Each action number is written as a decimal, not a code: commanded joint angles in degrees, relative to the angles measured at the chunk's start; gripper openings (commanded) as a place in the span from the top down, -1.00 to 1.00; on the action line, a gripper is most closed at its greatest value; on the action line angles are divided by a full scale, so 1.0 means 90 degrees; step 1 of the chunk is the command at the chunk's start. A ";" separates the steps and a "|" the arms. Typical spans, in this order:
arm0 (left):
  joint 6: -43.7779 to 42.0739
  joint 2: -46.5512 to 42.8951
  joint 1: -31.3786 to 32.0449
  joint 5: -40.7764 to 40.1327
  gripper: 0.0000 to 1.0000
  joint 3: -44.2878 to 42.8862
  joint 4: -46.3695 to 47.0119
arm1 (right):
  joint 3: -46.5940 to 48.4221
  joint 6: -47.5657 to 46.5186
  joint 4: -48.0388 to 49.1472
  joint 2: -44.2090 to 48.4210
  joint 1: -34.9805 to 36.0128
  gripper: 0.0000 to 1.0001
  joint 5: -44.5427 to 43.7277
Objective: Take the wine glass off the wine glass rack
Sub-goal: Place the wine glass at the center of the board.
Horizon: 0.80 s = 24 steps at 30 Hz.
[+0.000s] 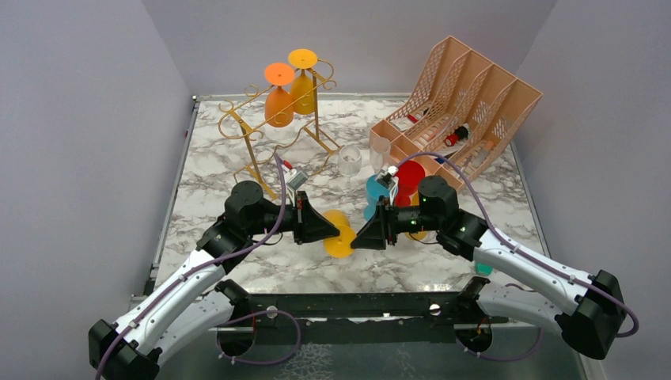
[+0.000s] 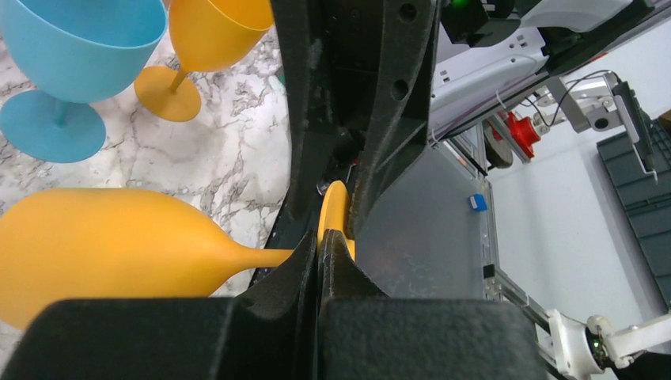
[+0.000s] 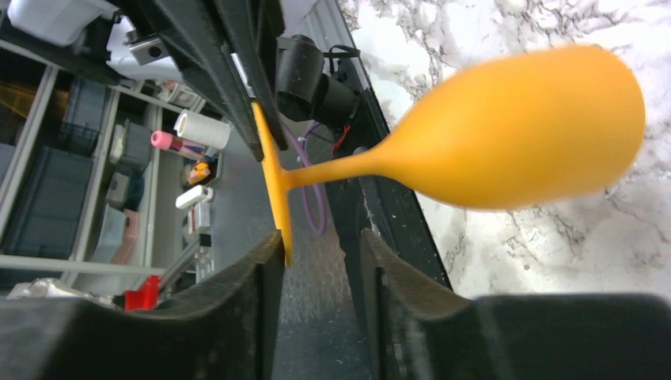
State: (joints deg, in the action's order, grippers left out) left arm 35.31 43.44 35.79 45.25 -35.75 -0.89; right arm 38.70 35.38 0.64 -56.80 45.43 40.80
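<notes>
Gold wire wine glass rack (image 1: 254, 154), 11 o'clock: yellow-orange plastic wine glass (image 2: 103, 245) off it, mid-air at 6 o'clock.
Left gripper (image 2: 319, 245) clamped on its foot; right gripper (image 3: 320, 245) jaws apart astride the foot. Risk: shallow right pinch, glass drops.

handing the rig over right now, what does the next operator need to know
Left gripper: shut on the foot of a yellow-orange plastic wine glass, held foot up above the near part of the marble table.
Right gripper: open, jaws flanking the same foot, gap showing.
Thin gold wire wine glass rack: back left, with an orange glass and a yellow glass hanging upside down.
Done: the held glass is off the rack.
Left: probably close right, release left, then set it down.
</notes>
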 commanded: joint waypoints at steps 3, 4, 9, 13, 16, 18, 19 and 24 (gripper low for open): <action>0.0282 -0.0104 0.0348 -0.0576 1.00 0.0247 0.0565 | -0.0126 0.0027 0.0673 -0.0004 0.0040 0.56 0.0278; 0.0316 -0.0138 0.0365 -0.0624 1.00 0.0303 0.0567 | -0.0146 0.0054 0.0763 0.0005 0.0040 0.68 0.0269; 0.0459 -0.0404 0.0391 -0.0741 0.59 0.0588 0.0532 | -0.0075 0.0153 0.0928 -0.0116 0.0040 0.98 0.0384; 0.0582 -0.0709 0.0388 -0.0762 0.21 0.0856 0.0422 | 0.0002 0.0100 0.0931 -0.0173 0.0039 0.98 0.0245; 0.0599 -0.0886 0.0390 -0.0715 0.24 0.1005 0.0247 | 0.0104 0.0068 0.0948 -0.0286 0.0040 0.98 0.0263; 0.0566 -0.0970 0.0392 -0.0760 0.34 0.1035 0.0129 | 0.0150 0.0073 0.0971 -0.0371 0.0035 0.98 0.0294; 0.0547 -0.0986 0.0395 -0.0803 0.42 0.1033 0.0077 | 0.0166 0.0073 0.0999 -0.0394 0.0040 0.98 0.0312; 0.0379 -0.0850 0.0394 -0.0898 0.88 0.1023 -0.0026 | 0.0278 0.0074 0.1040 -0.0486 0.0088 0.98 0.0481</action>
State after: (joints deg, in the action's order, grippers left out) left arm 40.03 35.29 39.11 38.54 -26.63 -0.32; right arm 38.50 36.45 7.27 -60.84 45.71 43.33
